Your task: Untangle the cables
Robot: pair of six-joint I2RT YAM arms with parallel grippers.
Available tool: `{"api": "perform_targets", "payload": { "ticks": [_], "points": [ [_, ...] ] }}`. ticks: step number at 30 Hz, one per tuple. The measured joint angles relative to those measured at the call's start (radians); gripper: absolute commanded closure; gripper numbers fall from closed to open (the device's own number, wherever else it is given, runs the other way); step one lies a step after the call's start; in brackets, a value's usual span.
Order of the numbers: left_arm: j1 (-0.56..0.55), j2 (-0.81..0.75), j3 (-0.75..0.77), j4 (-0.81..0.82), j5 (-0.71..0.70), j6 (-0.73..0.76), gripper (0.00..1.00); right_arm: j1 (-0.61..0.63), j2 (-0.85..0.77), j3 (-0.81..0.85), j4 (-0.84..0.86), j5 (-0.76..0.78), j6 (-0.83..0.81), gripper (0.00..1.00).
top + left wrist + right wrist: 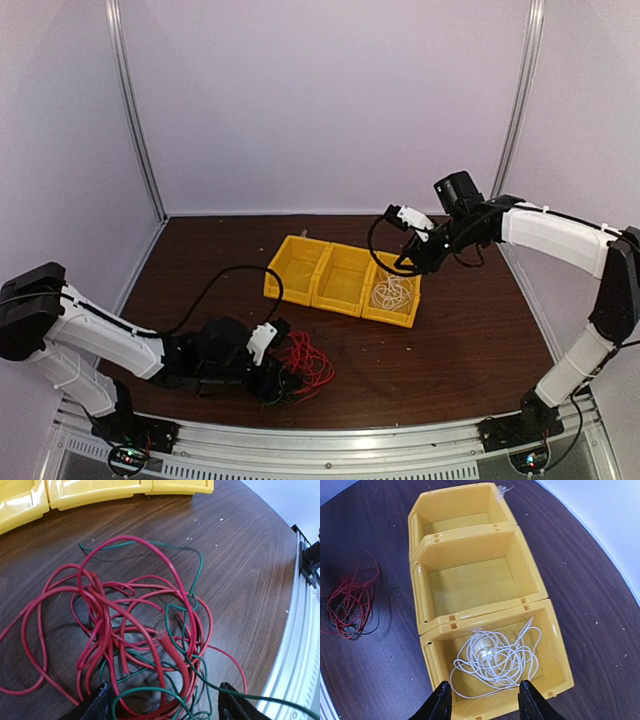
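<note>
Findings: we are seeing the red-green clump (125,630) lying by the near edge of the table (240,555), left gripper (165,706) open astride it. The white cable (495,657) is sitting in the yellow bin (559,655) beneath the open, empty right gripper (485,700). We are advising pinching one strand.

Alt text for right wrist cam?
A loose white cable lies in the nearest of three yellow bins, under the open right gripper. The other two look empty; a red and dark tangle sits on the table at left.
</note>
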Motion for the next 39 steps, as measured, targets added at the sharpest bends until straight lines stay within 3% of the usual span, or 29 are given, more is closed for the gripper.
{"api": "perform_targets", "payload": {
  "ticks": [5,10,16,25,34,39],
  "points": [
    [-0.013,-0.170,0.003,-0.103,-0.048,0.000,0.03,0.112,0.014,-0.052,-0.014,-0.054,-0.037,0.55],
    [-0.005,-0.446,-0.013,-0.181,-0.115,0.006,0.02,0.281,0.054,-0.074,0.019,-0.095,-0.049,0.55],
    [0.047,-0.595,-0.043,-0.286,-0.208,-0.036,0.02,0.378,0.231,0.023,0.039,-0.172,-0.024,0.54],
    [0.067,-0.566,-0.054,-0.402,-0.279,-0.121,0.06,0.490,0.262,-0.016,0.077,-0.182,-0.032,0.52],
    [0.085,-0.367,-0.051,-0.334,-0.238,-0.098,0.06,0.531,0.151,-0.220,0.094,-0.052,-0.064,0.52],
    [0.098,-0.276,-0.034,-0.281,-0.200,-0.084,0.08,0.531,0.154,-0.247,0.107,-0.016,-0.050,0.51]
  ]
}}
